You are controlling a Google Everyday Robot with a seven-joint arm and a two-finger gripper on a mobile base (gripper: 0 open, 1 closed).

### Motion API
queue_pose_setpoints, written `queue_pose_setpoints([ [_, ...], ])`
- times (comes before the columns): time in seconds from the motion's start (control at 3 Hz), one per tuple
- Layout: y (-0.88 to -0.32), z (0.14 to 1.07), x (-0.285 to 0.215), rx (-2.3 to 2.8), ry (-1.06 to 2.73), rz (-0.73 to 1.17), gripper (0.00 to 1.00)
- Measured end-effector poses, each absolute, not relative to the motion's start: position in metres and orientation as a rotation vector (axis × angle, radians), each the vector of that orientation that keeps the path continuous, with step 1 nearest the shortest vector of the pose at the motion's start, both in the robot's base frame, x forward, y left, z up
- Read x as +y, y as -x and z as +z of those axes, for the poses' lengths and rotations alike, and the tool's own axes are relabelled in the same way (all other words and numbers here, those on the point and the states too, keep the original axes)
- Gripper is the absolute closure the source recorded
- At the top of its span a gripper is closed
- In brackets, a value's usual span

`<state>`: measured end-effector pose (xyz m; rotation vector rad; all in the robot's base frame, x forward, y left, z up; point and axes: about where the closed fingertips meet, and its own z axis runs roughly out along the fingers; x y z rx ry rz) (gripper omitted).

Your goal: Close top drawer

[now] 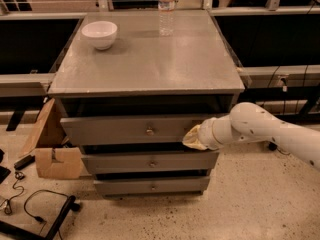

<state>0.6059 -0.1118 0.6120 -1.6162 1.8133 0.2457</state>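
Note:
The top drawer (125,129) is a wide grey front panel with a small brass knob (149,131) at its centre. It stands partly out from the grey cabinet, with a dark gap above it. My gripper (192,136), at the end of a white arm (270,131) coming in from the right, presses against the right end of the drawer front. Two more grey drawer fronts with like knobs (152,163) sit below it.
A white bowl (99,33) and a clear water bottle (166,8) stand on the cabinet top (150,59). A cardboard box (52,144) lies on the floor at the left, with black cables (35,204) near it. Dark shelving runs behind.

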Motion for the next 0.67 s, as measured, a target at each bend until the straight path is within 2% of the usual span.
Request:
queue_pose_setpoints([
  [0.67,-0.6059,0.6120,-0.1117,1.813,1.616,0.246,0.36],
])
